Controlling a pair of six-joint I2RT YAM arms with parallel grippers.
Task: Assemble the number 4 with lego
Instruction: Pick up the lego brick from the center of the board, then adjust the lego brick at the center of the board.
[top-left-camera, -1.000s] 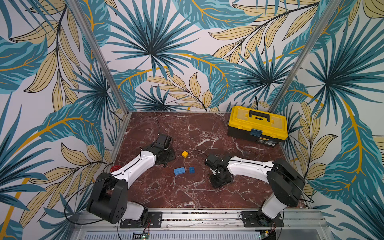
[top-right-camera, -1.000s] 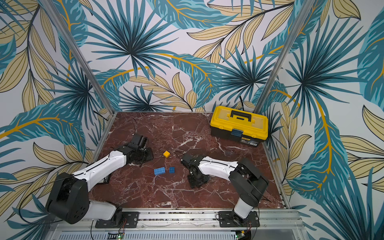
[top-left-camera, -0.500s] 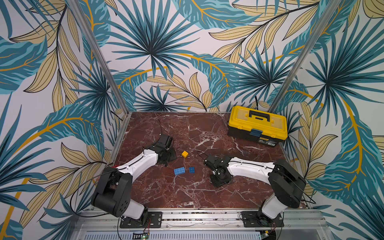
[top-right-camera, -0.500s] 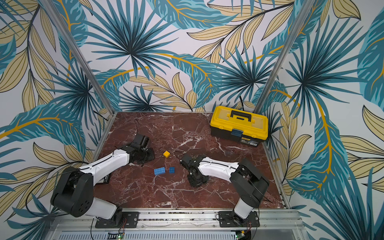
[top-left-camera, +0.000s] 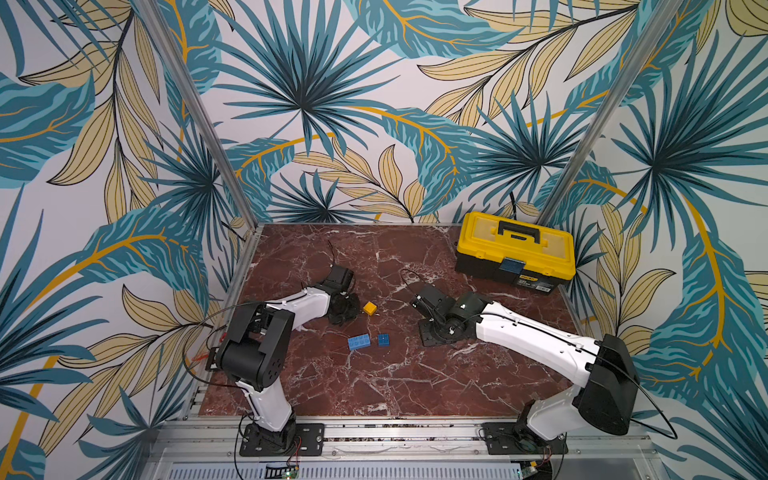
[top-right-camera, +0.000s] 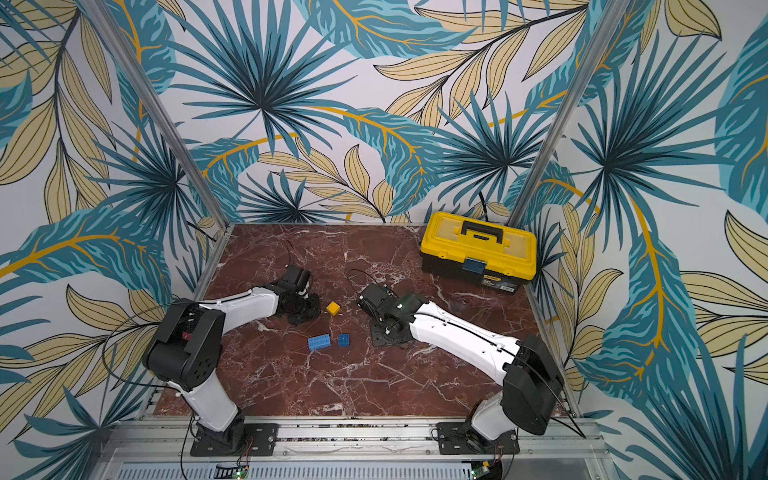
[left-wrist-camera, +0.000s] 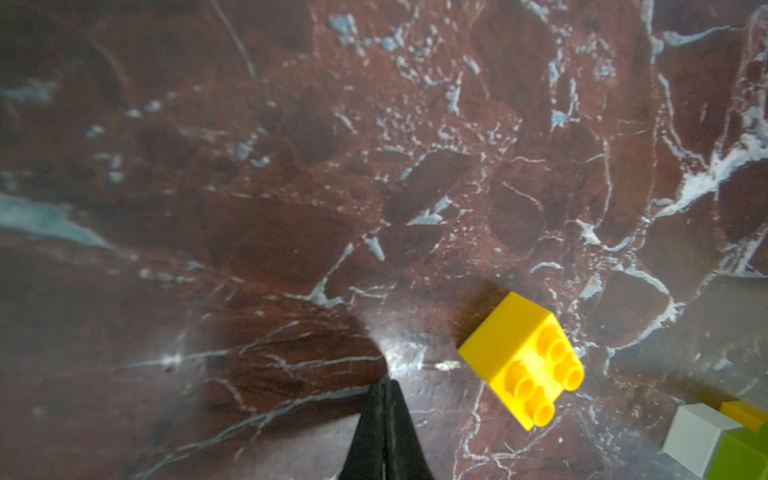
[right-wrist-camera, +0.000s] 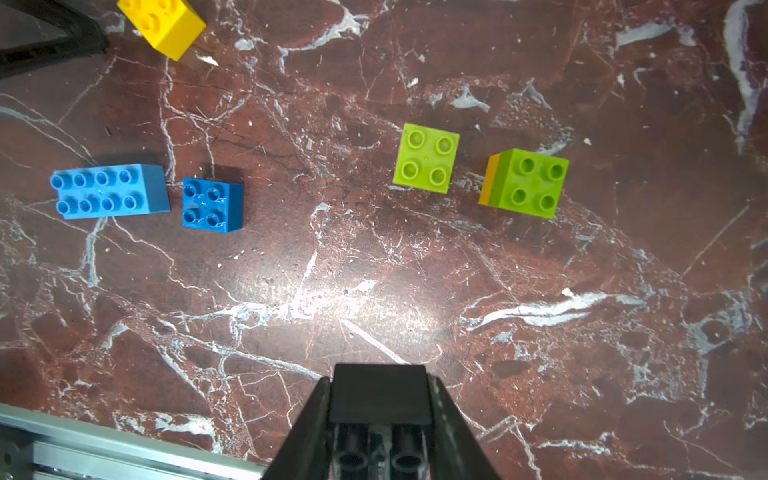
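1. Black brick (right-wrist-camera: 379, 397) sits clamped in my right gripper (right-wrist-camera: 379, 374), probably ready for stacking.
2. My left gripper (left-wrist-camera: 384, 399) is closed, empty.
3. Loose lego (top-left-camera: 359, 343) lies centre-frame in a top view; assembly looks barely started.

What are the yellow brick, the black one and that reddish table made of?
Yellow brick: likely moulded plastic, smooth, slightly glossy, crisp studs. Black brick, gripped by the right fingers: probably the same plastic, matte-looking. Table: looks like polished red marble or a print; white veins, glare.
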